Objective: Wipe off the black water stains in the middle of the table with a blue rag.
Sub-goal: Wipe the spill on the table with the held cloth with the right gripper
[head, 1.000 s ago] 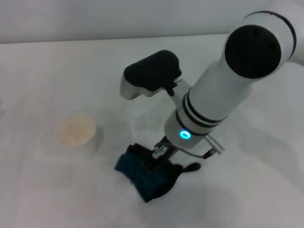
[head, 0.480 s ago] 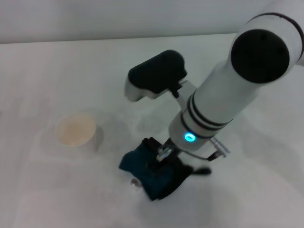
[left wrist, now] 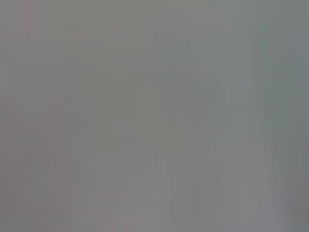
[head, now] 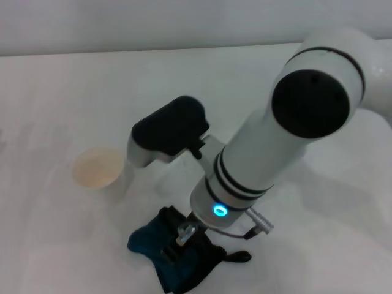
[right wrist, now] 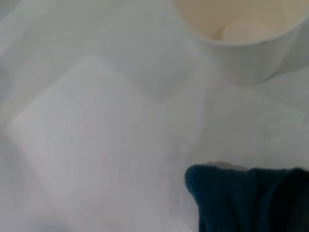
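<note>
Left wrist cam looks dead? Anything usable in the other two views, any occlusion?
Left wrist view: flat grey, nothing resolvable. Head view: evenly lit, soft shadows; the right arm covers much of the table and overlaps the blue rag; no stain visible. Right wrist view: close and soft-focused, only the rag's corner and the cup readable.

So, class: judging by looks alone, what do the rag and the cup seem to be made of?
The blue rag: soft woven or knitted cloth, matte, since it lies crumpled in folds. The cup: probably paper or plastic, with smooth, matte, cream-white walls; which one stays unclear.
</note>
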Robot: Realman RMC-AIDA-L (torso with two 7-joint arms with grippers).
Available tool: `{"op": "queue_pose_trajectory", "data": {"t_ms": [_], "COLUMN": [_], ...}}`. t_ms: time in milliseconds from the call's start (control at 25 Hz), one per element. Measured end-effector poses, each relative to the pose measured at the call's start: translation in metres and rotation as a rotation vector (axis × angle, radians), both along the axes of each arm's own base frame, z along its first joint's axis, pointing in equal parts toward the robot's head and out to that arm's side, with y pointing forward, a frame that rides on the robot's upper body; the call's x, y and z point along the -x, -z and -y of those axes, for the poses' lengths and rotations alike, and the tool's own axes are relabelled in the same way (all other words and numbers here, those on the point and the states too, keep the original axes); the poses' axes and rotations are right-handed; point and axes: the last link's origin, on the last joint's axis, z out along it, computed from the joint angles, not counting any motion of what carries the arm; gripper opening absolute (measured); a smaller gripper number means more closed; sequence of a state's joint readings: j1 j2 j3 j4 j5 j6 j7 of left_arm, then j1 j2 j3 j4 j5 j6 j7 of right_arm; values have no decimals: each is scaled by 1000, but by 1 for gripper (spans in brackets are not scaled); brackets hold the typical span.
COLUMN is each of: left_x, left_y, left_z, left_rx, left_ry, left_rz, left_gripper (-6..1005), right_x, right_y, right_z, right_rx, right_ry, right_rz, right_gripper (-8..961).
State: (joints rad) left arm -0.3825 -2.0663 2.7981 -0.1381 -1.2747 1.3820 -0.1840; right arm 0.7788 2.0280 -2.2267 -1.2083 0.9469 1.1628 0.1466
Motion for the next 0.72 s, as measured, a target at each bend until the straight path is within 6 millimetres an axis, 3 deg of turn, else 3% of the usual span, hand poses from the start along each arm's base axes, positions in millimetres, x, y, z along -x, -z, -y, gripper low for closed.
{"op": "queue_pose_trajectory", "data": {"t_ms": [240,520,720], "left_x": [2,4,3], "left_y": [0,-2,-2], "left_z": [3,4,2], "left_rx": [-3,-6,-9], "left_ry": [-9,-14,-14], "left_rz": [0,-6,-6], "left_gripper": [862,862,862], "right_x": [1,-7,-27], "right_y": [-1,-32,-55], "right_z": [-2,-22,-38], "right_rx": [-5,-109,-198], "right_ry": [-3,-4,35], "right_rz": [27,79,142], "right_gripper": [66,66,66]}}
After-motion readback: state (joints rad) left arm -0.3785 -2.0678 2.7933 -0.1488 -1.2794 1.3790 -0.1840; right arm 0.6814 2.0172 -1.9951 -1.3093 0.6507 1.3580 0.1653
